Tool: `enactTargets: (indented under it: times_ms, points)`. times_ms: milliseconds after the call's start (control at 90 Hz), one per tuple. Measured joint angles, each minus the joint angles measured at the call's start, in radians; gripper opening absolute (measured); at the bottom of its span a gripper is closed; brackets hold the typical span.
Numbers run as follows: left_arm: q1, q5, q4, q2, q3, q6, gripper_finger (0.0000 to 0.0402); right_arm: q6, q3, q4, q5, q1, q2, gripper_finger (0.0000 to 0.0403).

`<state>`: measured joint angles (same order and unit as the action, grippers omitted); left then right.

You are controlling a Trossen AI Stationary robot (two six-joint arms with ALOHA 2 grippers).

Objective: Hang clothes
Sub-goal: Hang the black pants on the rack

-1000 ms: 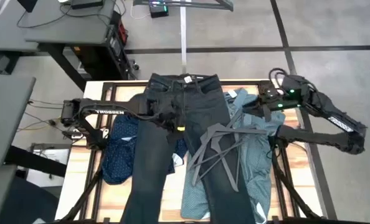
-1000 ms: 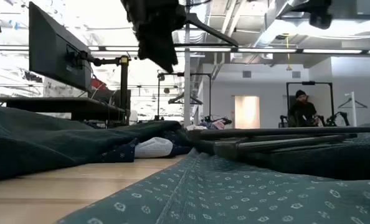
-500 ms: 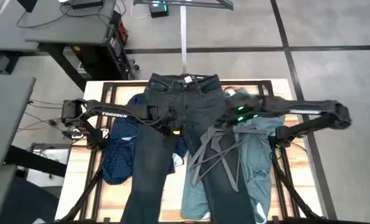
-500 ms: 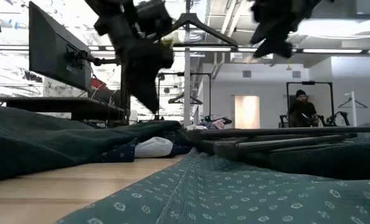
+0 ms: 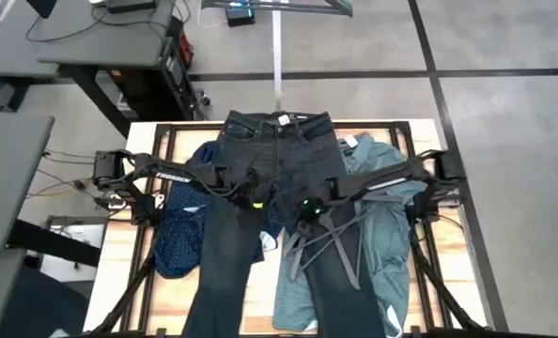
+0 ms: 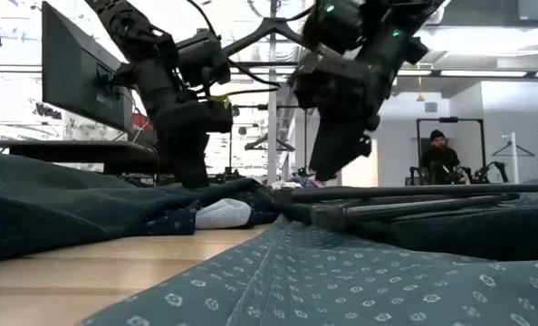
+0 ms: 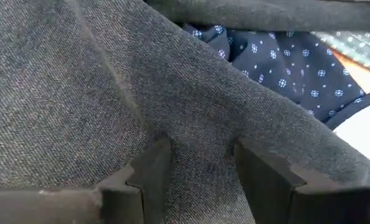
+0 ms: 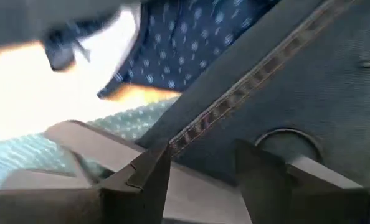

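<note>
Both end effectors, left point(image 7: 197, 171) and right point(image 8: 200, 171), gape over the jeans point(image 5: 279, 178).

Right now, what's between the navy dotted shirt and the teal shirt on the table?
The charcoal jeans lie between the navy dotted shirt and the teal shirt, overlapping both, with black hangers on top. The high view shows this.

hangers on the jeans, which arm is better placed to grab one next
Right. The right gripper hangs open right by the hangers piled on the jeans; the left gripper is open over the jeans' other leg, away from them.
</note>
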<state>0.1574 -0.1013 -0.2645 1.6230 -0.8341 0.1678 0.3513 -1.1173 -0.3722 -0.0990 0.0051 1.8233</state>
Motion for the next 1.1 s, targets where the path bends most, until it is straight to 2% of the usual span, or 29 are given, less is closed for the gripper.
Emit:
enactTargets:
  times_ms: [122, 256, 511, 689, 867, 989, 1100]
  points:
    - [0.000, -0.001, 0.000, 0.000, 0.013, -0.015, 0.0161, -0.069, -0.080, -0.140, 0.001, -0.002, 0.092, 0.0157]
    - [0.000, -0.003, -0.008, 0.000, 0.020, -0.024, 0.0161, -0.126, -0.124, -0.335, 0.004, -0.001, 0.123, 0.0157]
    - [-0.001, -0.007, -0.034, -0.001, 0.020, -0.046, 0.0161, -0.227, -0.115, -0.647, 0.030, 0.008, 0.044, 0.0157]
    - [-0.001, -0.007, -0.078, -0.002, 0.019, -0.088, 0.0161, -0.270, -0.064, -0.794, 0.030, 0.028, -0.016, 0.0157]
    - [-0.001, -0.006, -0.106, -0.003, 0.018, -0.104, 0.0162, -0.254, 0.003, -0.855, 0.030, 0.044, -0.087, 0.0157]
    - [0.001, -0.007, -0.078, -0.003, 0.021, -0.085, 0.0162, -0.158, -0.030, -0.762, 0.030, 0.033, -0.142, 0.0157]
    - [0.001, -0.019, -0.047, -0.001, 0.021, -0.069, 0.0162, -0.117, -0.058, -0.568, 0.030, 0.031, -0.169, 0.0157]
